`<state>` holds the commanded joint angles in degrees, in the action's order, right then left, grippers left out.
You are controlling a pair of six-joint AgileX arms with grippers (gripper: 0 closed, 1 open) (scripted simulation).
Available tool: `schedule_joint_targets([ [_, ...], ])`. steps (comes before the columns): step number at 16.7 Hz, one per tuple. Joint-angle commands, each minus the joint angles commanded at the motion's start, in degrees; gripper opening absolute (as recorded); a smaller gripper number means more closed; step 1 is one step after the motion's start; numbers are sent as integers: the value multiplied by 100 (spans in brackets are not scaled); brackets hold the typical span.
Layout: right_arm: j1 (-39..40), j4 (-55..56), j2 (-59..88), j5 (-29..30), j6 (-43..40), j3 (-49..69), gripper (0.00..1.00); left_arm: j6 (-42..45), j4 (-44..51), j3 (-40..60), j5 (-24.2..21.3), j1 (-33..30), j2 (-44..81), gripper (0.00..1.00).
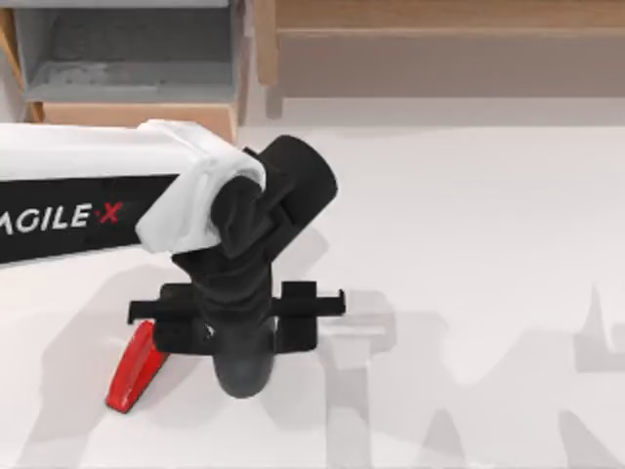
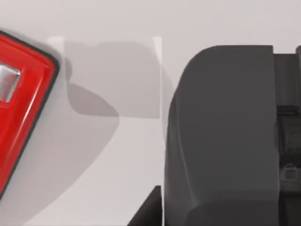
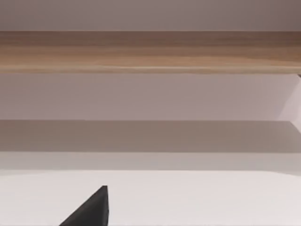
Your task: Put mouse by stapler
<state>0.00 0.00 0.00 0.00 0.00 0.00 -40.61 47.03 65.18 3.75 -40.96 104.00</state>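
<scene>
The red stapler [image 1: 132,376] lies on the table near the front left, tapering toward the front. Its red body [image 2: 23,108] appears again in the left wrist view. The mouse [image 1: 244,369], a dark rounded lump, sits just right of the stapler and sticks out from under my left gripper [image 1: 237,327]. The left gripper reaches down from above with its jaws on either side of the mouse, open. Up close, the mouse [image 2: 221,136] lies right beside one dark finger [image 2: 148,212], with a strip of bare table between mouse and stapler.
Grey and wooden shelving [image 1: 127,68] stands behind the table at the back left, and a wooden ledge [image 1: 439,39] runs along the back right. The right wrist view faces that wooden ledge [image 3: 150,52], with one dark finger [image 3: 91,209] of my right gripper low in it.
</scene>
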Motion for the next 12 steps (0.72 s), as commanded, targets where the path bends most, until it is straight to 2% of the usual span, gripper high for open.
schedule_joint_targets([
  [12, 0, 0, 0, 0, 0, 0, 100, 7, -219, 40, 11, -1, -88, 0],
])
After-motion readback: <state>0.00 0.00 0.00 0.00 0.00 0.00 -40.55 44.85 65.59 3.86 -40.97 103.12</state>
